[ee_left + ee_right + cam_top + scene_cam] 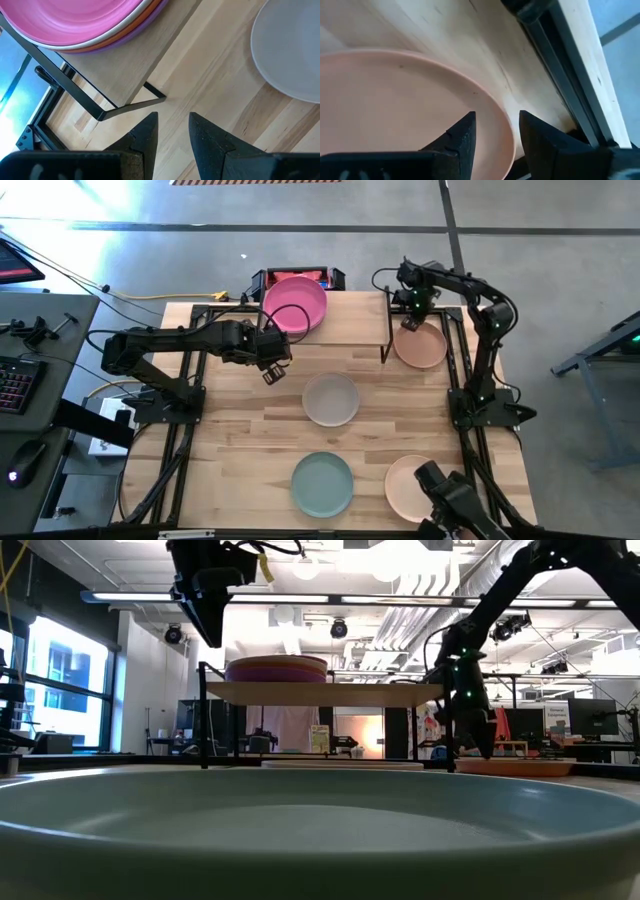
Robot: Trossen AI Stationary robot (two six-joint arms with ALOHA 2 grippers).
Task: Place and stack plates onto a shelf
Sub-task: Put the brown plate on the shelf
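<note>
A: State plate colours.
B: Shelf (345,320), light wood: pink top plate (295,304) over orange and purple plates. Tabletop (240,440), pale wood grain: grey plate (331,399), teal plate (322,484), two peach plates (421,345).
A: Claws?
B: Dark.

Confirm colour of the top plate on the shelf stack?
Pink. The top plate on the shelf shows best in the high view.

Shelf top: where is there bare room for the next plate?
The shelf is bare on its right half, between the pink stack and the right gripper over the peach plate. The left half is full. The left gripper is beside the grey plate.
</note>
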